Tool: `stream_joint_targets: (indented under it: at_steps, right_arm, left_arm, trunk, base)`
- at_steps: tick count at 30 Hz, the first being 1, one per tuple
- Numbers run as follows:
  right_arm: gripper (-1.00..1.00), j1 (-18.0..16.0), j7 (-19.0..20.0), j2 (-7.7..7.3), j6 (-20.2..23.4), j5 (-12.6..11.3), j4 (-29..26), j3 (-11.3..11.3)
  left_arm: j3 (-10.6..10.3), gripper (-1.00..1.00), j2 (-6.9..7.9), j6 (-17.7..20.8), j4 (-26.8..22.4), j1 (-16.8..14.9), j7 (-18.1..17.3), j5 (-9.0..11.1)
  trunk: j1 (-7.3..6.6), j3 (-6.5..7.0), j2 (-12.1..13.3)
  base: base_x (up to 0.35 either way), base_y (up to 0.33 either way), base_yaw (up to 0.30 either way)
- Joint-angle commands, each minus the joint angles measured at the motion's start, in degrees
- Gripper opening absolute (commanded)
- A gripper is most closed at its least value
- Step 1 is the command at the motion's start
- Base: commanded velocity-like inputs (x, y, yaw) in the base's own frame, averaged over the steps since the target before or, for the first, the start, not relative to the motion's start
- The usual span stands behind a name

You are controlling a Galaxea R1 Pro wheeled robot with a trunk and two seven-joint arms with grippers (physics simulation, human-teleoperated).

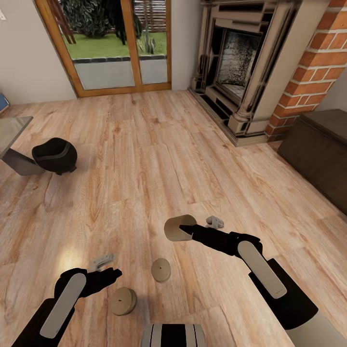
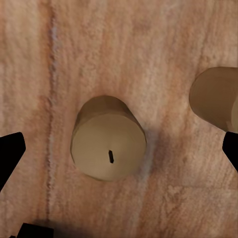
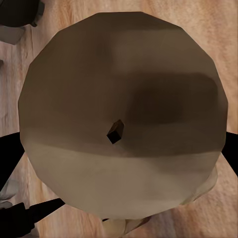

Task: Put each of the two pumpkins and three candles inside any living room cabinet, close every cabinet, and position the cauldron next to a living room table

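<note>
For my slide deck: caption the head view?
Right gripper holds one candle tilted above the wood floor; two more stand nearby.

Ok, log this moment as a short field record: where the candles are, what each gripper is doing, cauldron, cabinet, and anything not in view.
setting: wood floor, fireplace ahead
candles: three in view; two standing on the floor, one tipped on its side in the right gripper
right gripper: shut on the tipped candle
left gripper: open, holds nothing, over the standing candles
cauldron: on the floor beside the table
cabinet: dark, at right; closed as far as visible
</note>
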Motion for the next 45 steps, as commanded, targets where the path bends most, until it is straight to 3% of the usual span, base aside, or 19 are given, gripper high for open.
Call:
stream_joint_targets:
  at_steps: [1, 10, 17, 19, 26, 30, 36, 45]
  right_arm:
    - [-1.0, -0.05, -0.61, -0.04, -0.03, -0.64, -0.08, 0.09]
    - [-1.0, -0.05, -0.61, -0.06, -0.03, -0.65, -0.08, 0.09]
    - [-1.0, -0.05, 0.72, -0.44, -0.1, -2.29, 0.16, 0.09]
    - [-1.0, -0.05, 3.94, -1.71, -0.14, -2.82, 0.25, 0.09]
    - [-1.0, 0.01, 24.21, -6.66, -0.8, -2.64, 4.23, 0.09]
    - [-1.0, -0.01, 33.2, -8.09, -0.97, -2.36, 7.05, 0.09]
    - [-1.0, -0.02, 35.7, -8.32, -1.0, -2.32, 8.07, 0.09]
    - [-1.0, -0.03, 35.7, -8.33, -1.0, -2.32, 8.39, 0.09]
  left_arm:
    - [-0.12, 1.0, 0.05, 0.02, -0.06, -0.03, 0.61, 0.55]
    - [-0.17, 1.0, 0.06, 0.02, -0.21, -0.03, 0.63, 0.47]
    - [-0.19, 1.0, -0.01, 0.02, -0.13, -0.03, 0.62, 0.53]
    - [-0.19, 1.0, -0.03, 0.02, -0.08, -0.03, 0.58, 0.55]
    - [-1.27, 1.0, -0.04, -0.05, -0.06, -0.03, 0.56, 0.49]
    - [-1.52, 1.0, -0.04, -0.43, -0.02, -0.03, 0.55, 0.47]
    - [-3.37, 1.0, -0.04, -2.56, 0.25, -0.03, 0.55, 0.4]
    - [-3.78, 1.0, 0.02, -4.8, 0.29, -0.03, 0.55, 0.38]
  trunk:
    - [-0.01, -0.04, -0.02]
    - [-0.01, -0.04, -0.02]
    - [0.17, -1.59, -0.11]
    - [0.22, -2.04, -0.14]
    - [0.4, -3.59, -0.23]
    - [0.51, -4.47, -0.29]
    - [0.66, -5.8, -0.37]
    - [0.89, -7.8, -0.49]
  base:
    - [0.001, 0.008, 0.0]
    - [0.0, 0.001, 0.0]
    - [0.0, 0.0, 0.0]
    - [0.0, 0.0, 0.0]
    - [0.0, 0.0, 0.0]
    - [0.0, 0.0, 0.0]
    - [0.0, 0.0, 0.0]
    - [0.0, 0.0, 0.0]
